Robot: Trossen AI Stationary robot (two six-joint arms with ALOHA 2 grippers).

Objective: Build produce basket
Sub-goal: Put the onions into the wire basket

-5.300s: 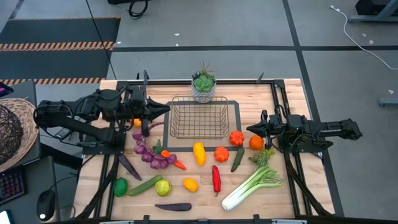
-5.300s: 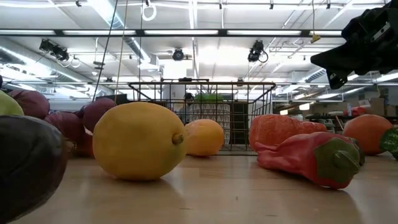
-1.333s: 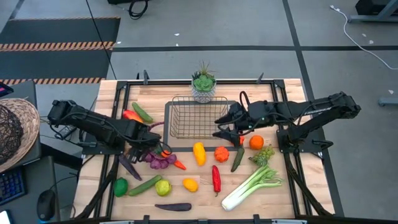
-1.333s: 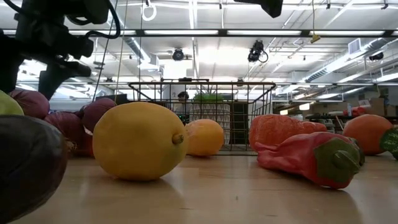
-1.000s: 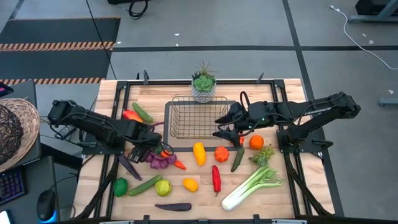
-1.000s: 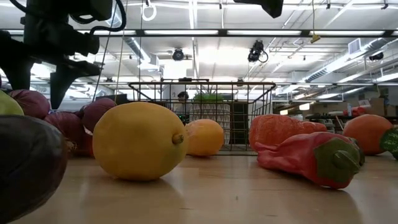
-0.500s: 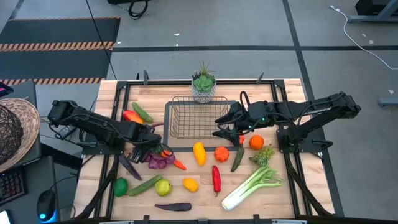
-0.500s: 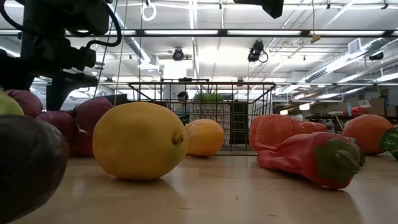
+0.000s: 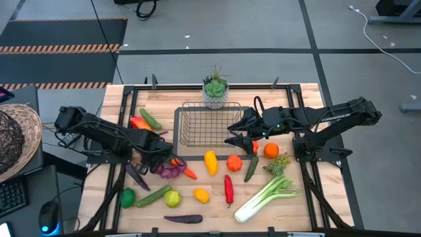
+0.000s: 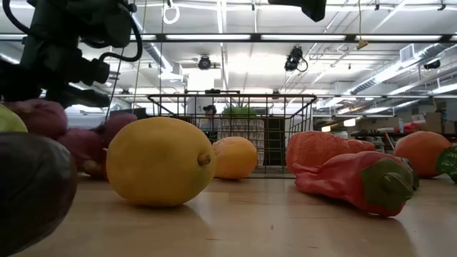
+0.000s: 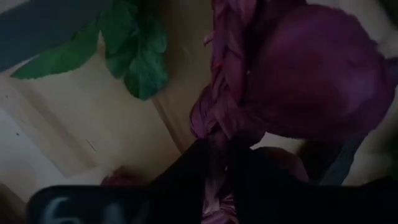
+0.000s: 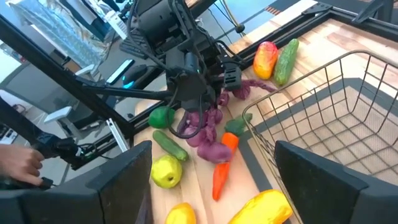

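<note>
The dark wire basket [image 9: 187, 135] stands at the table's far middle. The produce lies spread in front of it. The purple bunch of onions [image 9: 170, 170] lies left of the basket, beside a carrot [image 9: 183, 169]. My left gripper [image 9: 161, 157] is over the bunch's far end and shut on its stem. In the low view the onions [image 10: 44, 118] show blurred under that gripper. My right gripper [image 9: 231, 133] hovers open over the basket's right rim, with nothing between its fingers [image 12: 124, 186]. My left gripper pinches the onions' twisted purple stem [image 11: 214, 127] between its two fingers, at the bunch's far end. The fingers point nearly straight down. The onions [image 11: 311, 74] hang off the stem just past the fingertips; whether they are clear of the table does not show.
A potted succulent [image 9: 215, 89] stands behind the basket. In front lie a lemon [image 9: 210, 161], an orange pumpkin [image 9: 234, 162], a red chili [image 9: 228, 189], a leek [image 9: 266, 196], cucumbers and an eggplant [image 9: 183, 218]. A person's hand [image 12: 18, 165] shows beyond the table's left side.
My left gripper has come down onto the onions and shut on their stem. The bunch has begun to shift under it and now shows blurred in the low view. My right gripper has risen, moved across and opened.
</note>
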